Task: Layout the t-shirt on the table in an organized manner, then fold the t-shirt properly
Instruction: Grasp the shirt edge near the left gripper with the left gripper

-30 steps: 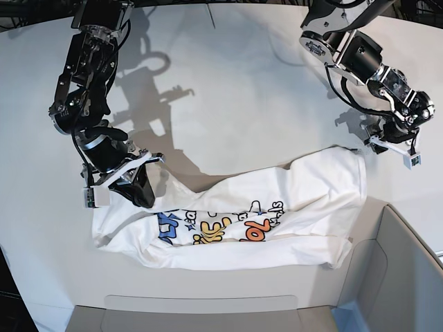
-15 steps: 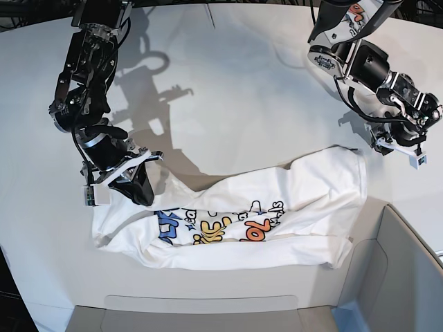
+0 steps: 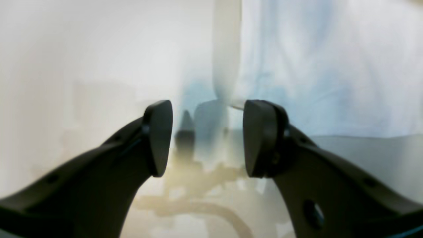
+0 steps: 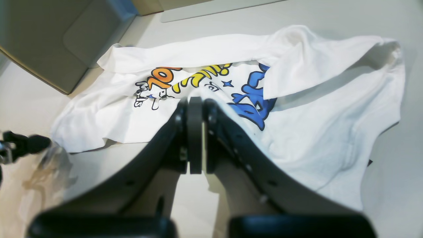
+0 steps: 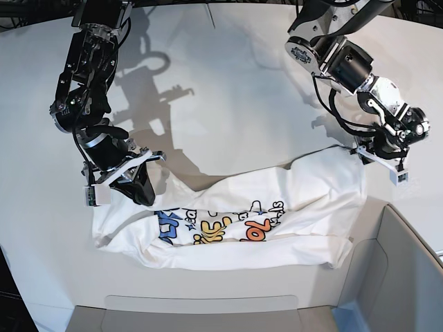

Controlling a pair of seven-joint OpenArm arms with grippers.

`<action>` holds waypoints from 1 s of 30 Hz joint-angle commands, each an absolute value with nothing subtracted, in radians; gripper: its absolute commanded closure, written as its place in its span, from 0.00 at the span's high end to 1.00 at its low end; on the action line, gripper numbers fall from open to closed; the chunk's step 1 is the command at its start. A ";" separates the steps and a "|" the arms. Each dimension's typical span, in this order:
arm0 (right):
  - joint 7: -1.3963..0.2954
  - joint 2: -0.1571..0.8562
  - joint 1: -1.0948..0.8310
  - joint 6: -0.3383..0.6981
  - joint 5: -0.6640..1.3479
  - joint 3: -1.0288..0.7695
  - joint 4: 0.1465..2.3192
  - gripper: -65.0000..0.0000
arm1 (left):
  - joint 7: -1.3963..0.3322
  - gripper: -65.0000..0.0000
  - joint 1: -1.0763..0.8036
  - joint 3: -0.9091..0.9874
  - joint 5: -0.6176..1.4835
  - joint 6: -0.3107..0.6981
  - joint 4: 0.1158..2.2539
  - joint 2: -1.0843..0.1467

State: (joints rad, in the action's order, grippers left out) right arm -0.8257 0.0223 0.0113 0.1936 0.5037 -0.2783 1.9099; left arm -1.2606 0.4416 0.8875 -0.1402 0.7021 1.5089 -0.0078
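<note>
The t-shirt [image 5: 235,221] is lying on the table [image 5: 228,90], near its front edge, in a long crumpled band. The lower hem side is folded up over itself, so only a part of the colourful print [image 4: 201,86] is showing, and the cloth is full of wrinkles. I judge that the laying-out step is not finished: the shirt is not flat, the sleeves are not spread, and no fold is made yet. So most of the task is left.

The right gripper [image 5: 128,181] is hovering over the upper corner of the shirt on the side away from the grey-white bin [image 5: 408,277]. Its jaws are pressed fully together in the wrist view. It is well above the cloth, but I cannot tell whether any cloth is pinched between them.

The left gripper [image 3: 205,138] is hovering at the opposite upper corner of the shirt, just beside the bin. Its jaws are standing wide apart and nothing is between them; white cloth is visible beyond them, blurred. It looks ready to take that corner, so that both arms could stretch the shirt flat.
</note>
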 commanded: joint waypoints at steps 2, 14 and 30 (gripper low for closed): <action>-0.799 0.025 0.028 0.199 0.522 -0.278 1.908 0.00 | -1.256 0.50 0.493 0.892 -0.139 0.698 1.577 -0.025; -0.799 0.025 0.035 0.199 0.522 -0.278 1.886 0.00 | -1.294 0.56 0.499 0.914 0.031 0.698 1.586 0.004; -0.799 0.044 0.033 0.199 0.522 -0.278 1.886 0.00 | -1.230 0.56 0.498 0.977 0.070 0.698 1.349 -0.035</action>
State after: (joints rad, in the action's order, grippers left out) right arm -0.8257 0.0410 0.0162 0.1936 0.5049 -0.2802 1.8706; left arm -1.2476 0.4740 0.9821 0.0540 0.6968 1.3380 -0.0257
